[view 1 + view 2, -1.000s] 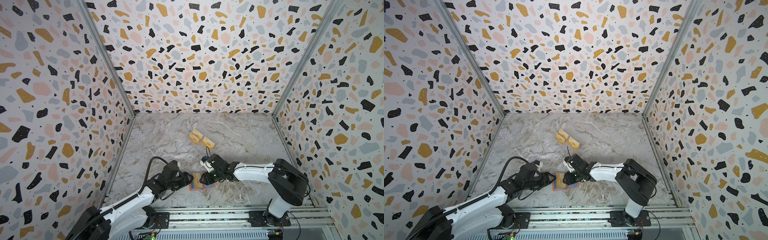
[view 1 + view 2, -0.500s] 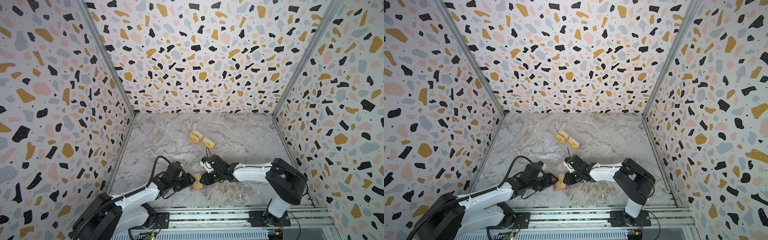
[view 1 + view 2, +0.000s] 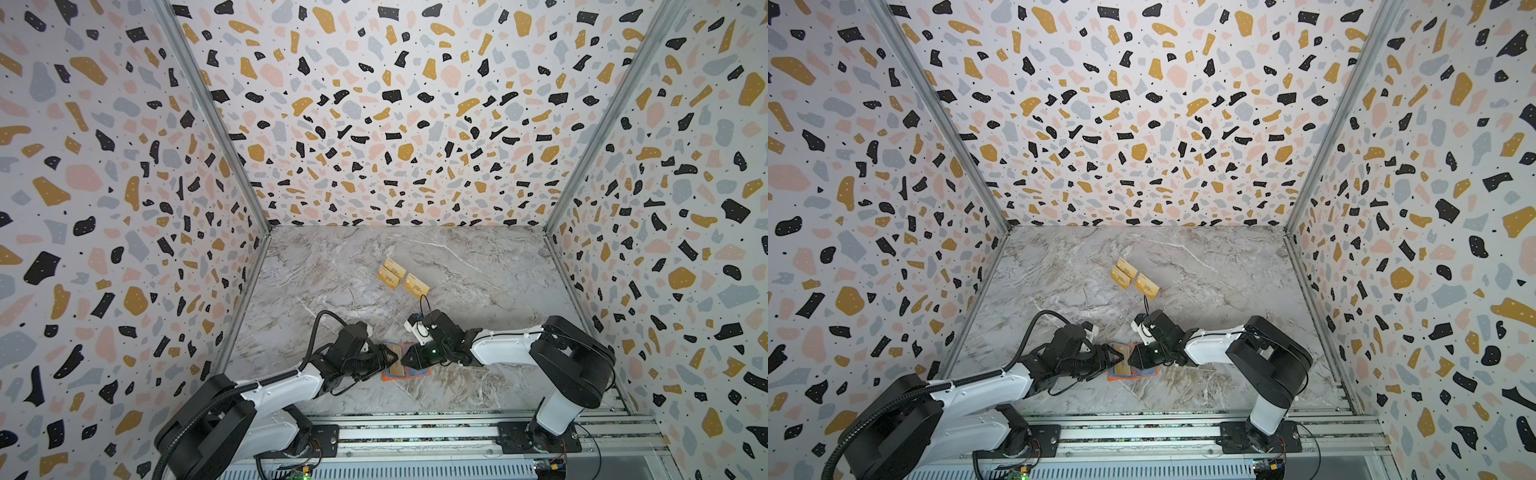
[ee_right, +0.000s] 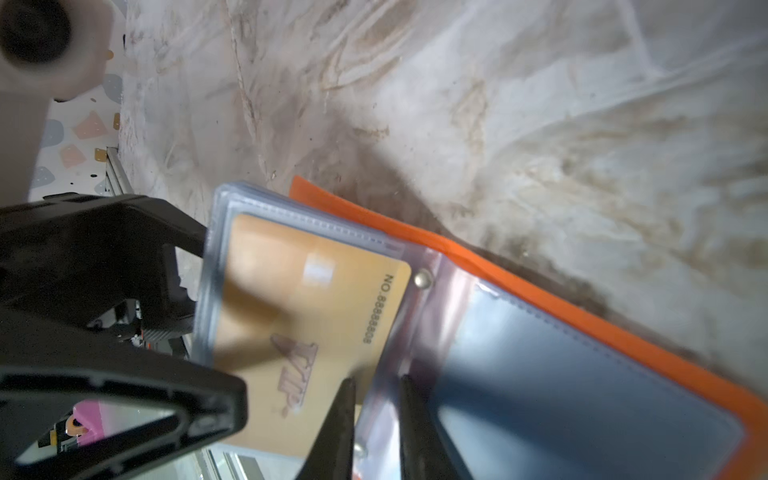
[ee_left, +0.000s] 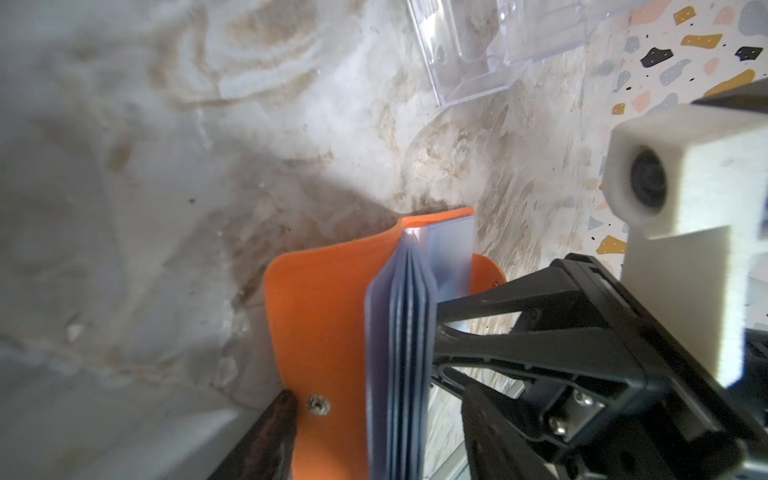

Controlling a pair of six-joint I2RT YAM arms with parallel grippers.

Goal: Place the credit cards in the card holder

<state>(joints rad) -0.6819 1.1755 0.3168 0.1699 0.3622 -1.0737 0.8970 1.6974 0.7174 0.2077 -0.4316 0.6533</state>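
Marble table [image 3: 478, 282], near edge: card holder [image 3: 399, 378] lay open, gold card [image 4: 307, 299] partly sleeved; left gripper [image 3: 390, 358] jaws stood spread astride sleeves [image 5: 399, 332], right gripper [image 4: 376, 390] jaws nearly closed, grip unclear; card wanted a square, steadied push.

Left arm [image 3: 274, 384] lies low over the 7 o'clock corner of the tabletop [image 3: 478, 266], forearm stretched toward 2 o'clock. Left pincer [image 3: 394, 356] sits near the surface, tips pointing to 3 o'clock, jaws parted wide. Right arm [image 3: 509, 344] is based at 5 o'clock, with the upper link upright, the elbow bent and the forearm running level toward 9 o'clock. Right pincer [image 3: 408, 358] is angled down, tips toward 9 o'clock, just beside the left pincer's tips. In the right wrist view its fingers [image 4: 340, 419] stand close, with a narrow gap between them.
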